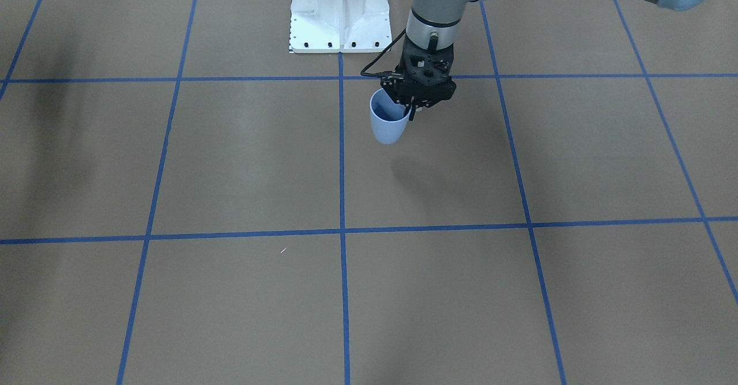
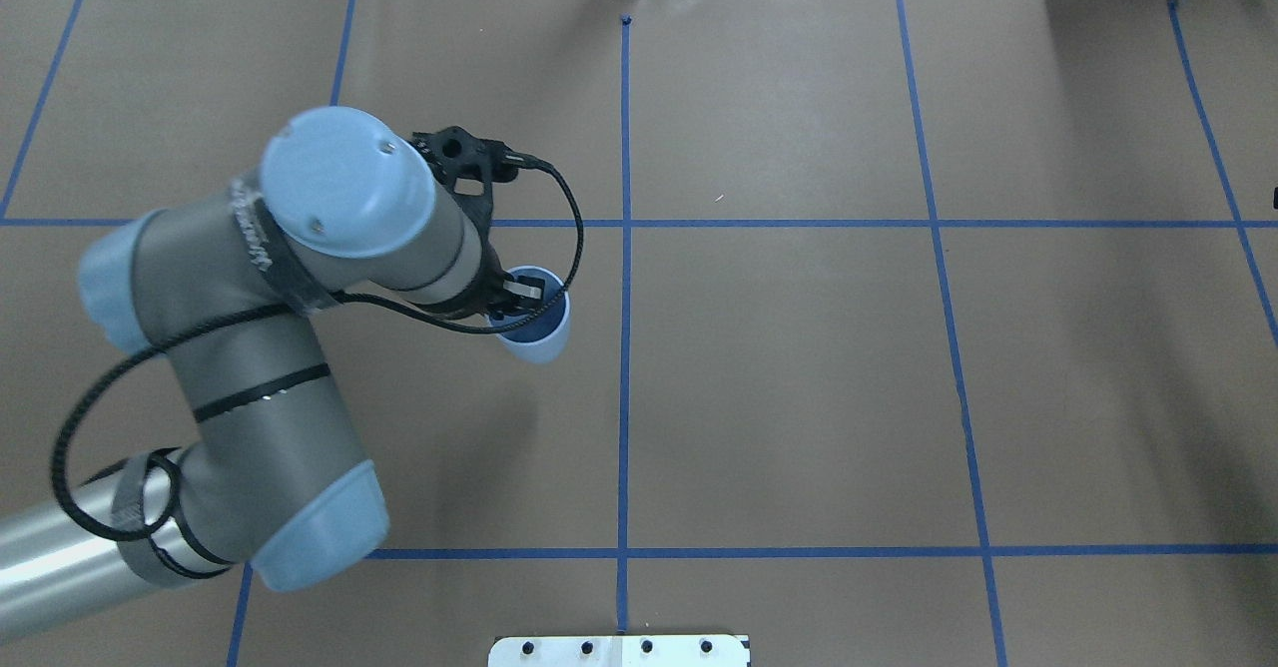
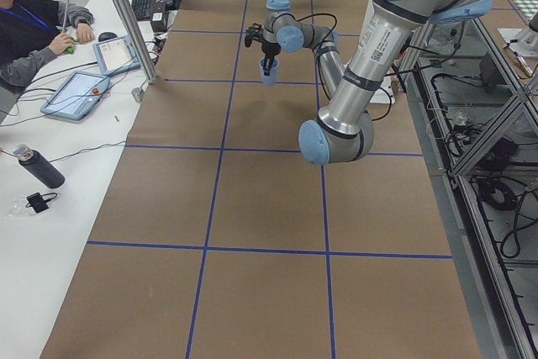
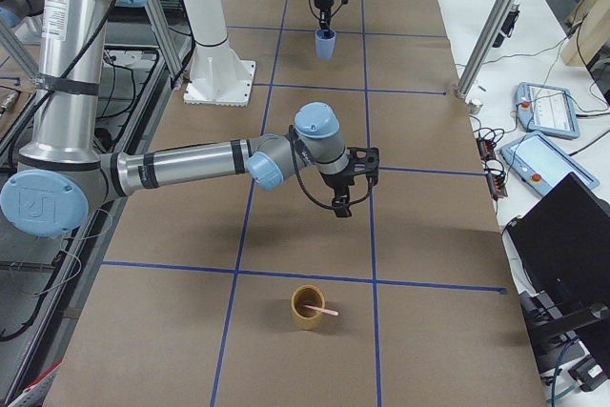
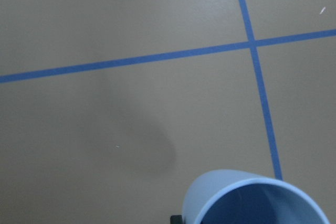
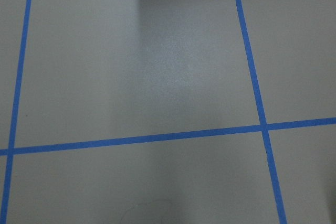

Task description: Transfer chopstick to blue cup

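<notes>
My left gripper [image 1: 410, 108] is shut on the rim of the blue cup [image 1: 387, 123], one finger inside it, and holds it above the table, over its shadow. The cup also shows in the overhead view [image 2: 539, 333], the left wrist view [image 5: 257, 200] and both side views [image 3: 269, 71] [image 4: 325, 45]. The pink chopstick [image 4: 324, 312] leans in a brown cup [image 4: 307, 307] at the table's far right end. My right gripper [image 4: 341, 207] hangs above the table between the two cups. It shows only in the right side view, and it is open.
The white robot base plate [image 1: 340, 16] stands at the table's robot-side edge. Blue tape lines grid the brown table [image 2: 799, 377]. An operator [image 3: 34, 31] sits at a side desk with tablets and a bottle. Metal posts stand at the desk-side edge.
</notes>
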Available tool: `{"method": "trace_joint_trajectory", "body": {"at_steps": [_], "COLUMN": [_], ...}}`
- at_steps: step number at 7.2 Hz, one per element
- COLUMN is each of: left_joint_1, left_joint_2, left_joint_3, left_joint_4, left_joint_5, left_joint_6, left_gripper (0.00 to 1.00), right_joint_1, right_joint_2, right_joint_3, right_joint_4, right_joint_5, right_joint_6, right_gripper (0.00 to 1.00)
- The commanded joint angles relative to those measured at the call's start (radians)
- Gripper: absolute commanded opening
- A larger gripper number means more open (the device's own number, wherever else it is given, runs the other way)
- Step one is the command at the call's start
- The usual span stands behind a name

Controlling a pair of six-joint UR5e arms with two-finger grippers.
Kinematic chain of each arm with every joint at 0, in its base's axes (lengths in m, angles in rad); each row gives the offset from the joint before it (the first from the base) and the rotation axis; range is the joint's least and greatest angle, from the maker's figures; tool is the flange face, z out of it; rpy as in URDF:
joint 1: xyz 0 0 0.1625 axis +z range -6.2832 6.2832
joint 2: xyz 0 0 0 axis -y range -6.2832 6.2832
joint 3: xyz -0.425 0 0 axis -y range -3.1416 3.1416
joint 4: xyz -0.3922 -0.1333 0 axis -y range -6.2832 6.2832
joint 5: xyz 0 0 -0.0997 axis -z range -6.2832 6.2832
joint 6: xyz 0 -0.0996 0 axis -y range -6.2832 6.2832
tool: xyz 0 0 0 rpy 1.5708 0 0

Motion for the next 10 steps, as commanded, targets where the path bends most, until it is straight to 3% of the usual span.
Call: {"method": "trace_joint_trajectory", "body": {"at_steps": [1, 3, 6, 7, 8, 10], "left_joint_1": [0.110, 0.123, 0.125, 0.125, 0.124, 0.090], "left_joint_2": [-0.120, -0.150, -0.147, -0.147, -0.144, -0.141], "left_joint_3": [0.128, 0.228, 0.240, 0.238, 0.233, 0.156], "left_joint_4": [0.005, -0.089, -0.102, -0.102, -0.102, -0.088], "left_joint_5": [0.107, 0.108, 0.110, 0.108, 0.111, 0.101], "left_joint_6": [-0.105, -0.121, -0.115, -0.109, -0.107, -0.051], "left_gripper": [0.00, 0.00, 0.00, 0.24, 0.92, 0.98], "right_joint_1": [0.000, 0.000, 0.000, 0.000, -0.002, -0.002], "right_joint_2": [0.000, 0.000, 0.000, 0.000, 0.002, 0.003], "right_joint_3": [-0.001, -0.001, -0.001, 0.001, 0.001, 0.001], "right_joint_4": [0.000, 0.000, 0.000, 0.000, 0.000, 0.000], "right_joint_5": [0.000, 0.002, 0.003, 0.003, 0.003, 0.003], "right_joint_6": [0.000, 0.000, 0.000, 0.000, 0.000, 0.000], "right_gripper": [1.00, 1.00, 1.00, 1.00, 1.00, 1.00]}}
